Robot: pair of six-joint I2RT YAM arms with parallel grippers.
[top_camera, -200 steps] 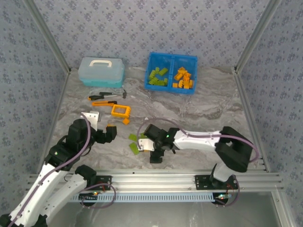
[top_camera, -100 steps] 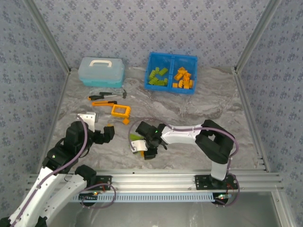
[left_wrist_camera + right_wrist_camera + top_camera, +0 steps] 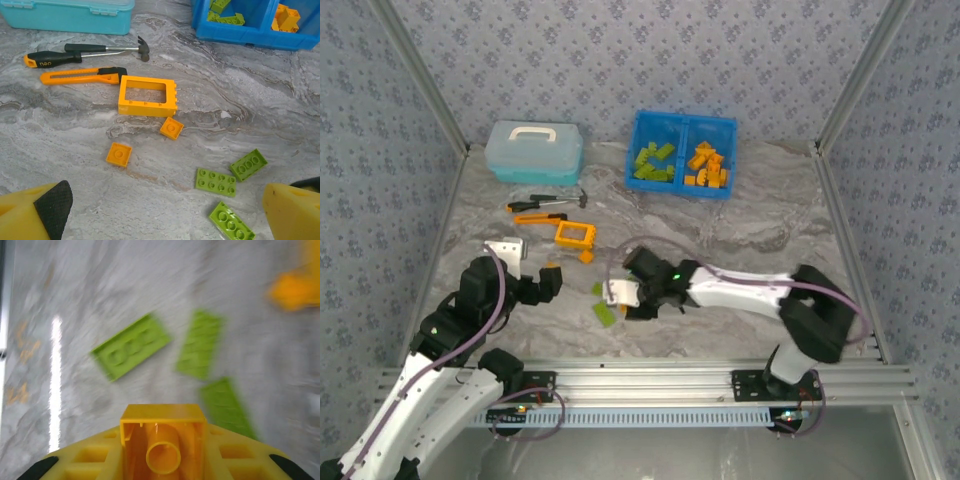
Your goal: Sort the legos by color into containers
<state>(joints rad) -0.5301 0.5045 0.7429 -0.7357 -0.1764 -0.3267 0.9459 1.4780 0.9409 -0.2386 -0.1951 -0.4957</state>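
Observation:
My right gripper (image 3: 162, 452) is shut on a small orange lego (image 3: 162, 416), its hollow underside facing the wrist camera. From above, that gripper (image 3: 621, 296) hovers over the green legos (image 3: 604, 312) at the table's front middle. Below it lie three green plates (image 3: 132, 346), blurred. My left gripper (image 3: 167, 215) is open and holds nothing; its fingers (image 3: 292, 212) frame a bare patch of table. Beyond them lie two orange squares (image 3: 119, 153), green plates (image 3: 215, 181) and the orange frame piece (image 3: 147, 96). The blue tray (image 3: 684, 123) holds green legos (image 3: 654, 162) on the left and orange legos (image 3: 706, 167) on the right.
A pale blue lidded box (image 3: 535, 151) stands at the back left. A black-handled hammer (image 3: 105, 48) and an orange utility knife (image 3: 80, 76) lie in front of it. Aluminium posts and patterned walls close in the table's sides.
My right gripper has shut on the orange lego and moved slightly up the table, its arm swinging left and back. The left arm drew back a little, still open.

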